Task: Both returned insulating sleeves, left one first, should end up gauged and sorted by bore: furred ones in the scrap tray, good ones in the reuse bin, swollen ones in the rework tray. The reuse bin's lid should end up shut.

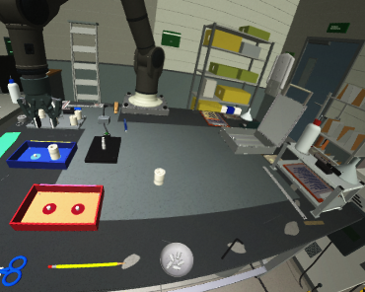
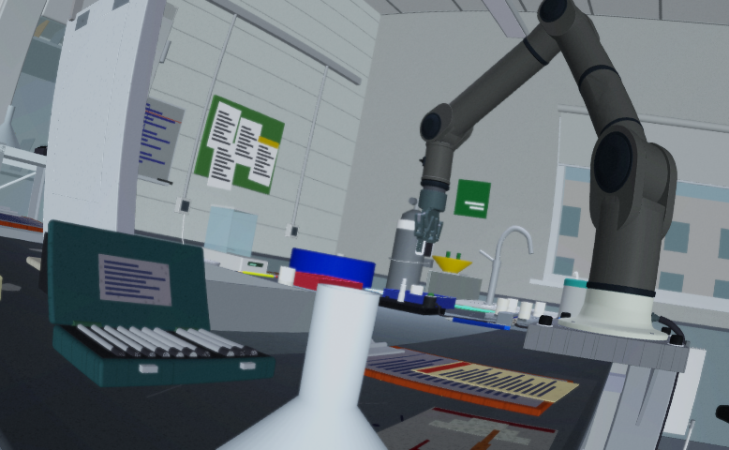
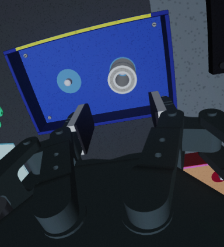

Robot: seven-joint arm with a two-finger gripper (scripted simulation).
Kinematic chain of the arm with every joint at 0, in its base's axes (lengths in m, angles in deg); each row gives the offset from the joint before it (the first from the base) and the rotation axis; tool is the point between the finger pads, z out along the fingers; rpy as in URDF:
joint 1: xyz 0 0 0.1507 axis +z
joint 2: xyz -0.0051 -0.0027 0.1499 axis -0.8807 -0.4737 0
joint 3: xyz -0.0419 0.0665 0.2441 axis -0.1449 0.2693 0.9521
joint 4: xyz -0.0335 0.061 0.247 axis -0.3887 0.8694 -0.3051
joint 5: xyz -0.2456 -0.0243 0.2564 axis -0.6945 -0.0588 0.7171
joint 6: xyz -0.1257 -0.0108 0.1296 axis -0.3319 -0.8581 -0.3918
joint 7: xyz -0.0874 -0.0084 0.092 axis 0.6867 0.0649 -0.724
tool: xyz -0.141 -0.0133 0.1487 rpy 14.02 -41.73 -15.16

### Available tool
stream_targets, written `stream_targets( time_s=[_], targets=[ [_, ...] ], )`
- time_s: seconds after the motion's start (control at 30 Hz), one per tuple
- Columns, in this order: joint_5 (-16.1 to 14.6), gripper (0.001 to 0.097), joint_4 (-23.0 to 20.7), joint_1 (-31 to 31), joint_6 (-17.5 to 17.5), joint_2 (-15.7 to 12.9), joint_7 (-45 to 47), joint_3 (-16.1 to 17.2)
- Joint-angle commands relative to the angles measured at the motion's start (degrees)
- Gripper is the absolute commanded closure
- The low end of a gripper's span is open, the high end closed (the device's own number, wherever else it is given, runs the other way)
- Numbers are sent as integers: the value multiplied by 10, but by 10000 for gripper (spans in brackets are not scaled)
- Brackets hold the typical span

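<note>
On the left of the bench the blue tray (image 1: 42, 154) holds one white sleeve (image 1: 54, 152) standing upright on its right-hand spot (image 3: 122, 79); the left spot (image 3: 68, 81) carries only a small peg. A second white sleeve (image 1: 159, 176) stands alone mid-bench. The black gauge block (image 1: 103, 149) with its upright pin (image 1: 103, 142) sits right of the blue tray. The red tray (image 1: 57, 206) with two red spots lies nearer the front. My gripper (image 1: 39, 116) hangs open and empty above the blue tray (image 3: 90, 70). The grey bin (image 1: 248, 138) stands with its lid (image 1: 278, 119) raised.
A metal shelf rack (image 1: 232, 71) stands behind the bench. A green glove (image 1: 0, 144) lies left of the blue tray. Scissors (image 1: 12, 270), a pencil (image 1: 84, 265) and a round dish (image 1: 176, 258) line the front edge. Small white jars (image 1: 75, 117) sit behind the gripper.
</note>
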Motion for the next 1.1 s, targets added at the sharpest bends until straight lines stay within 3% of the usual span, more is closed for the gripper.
stream_targets(
  time_s=[0.0,0.3,0.5,1.07],
  targets=[
    [0,441,0,0,0,0,0,0],
    [0,441,-1,0,0,1,0,0],
    [10,441,-18,-4,-44,29,7,5],
    [8,441,-1,34,-39,38,-42,15]
  ],
)
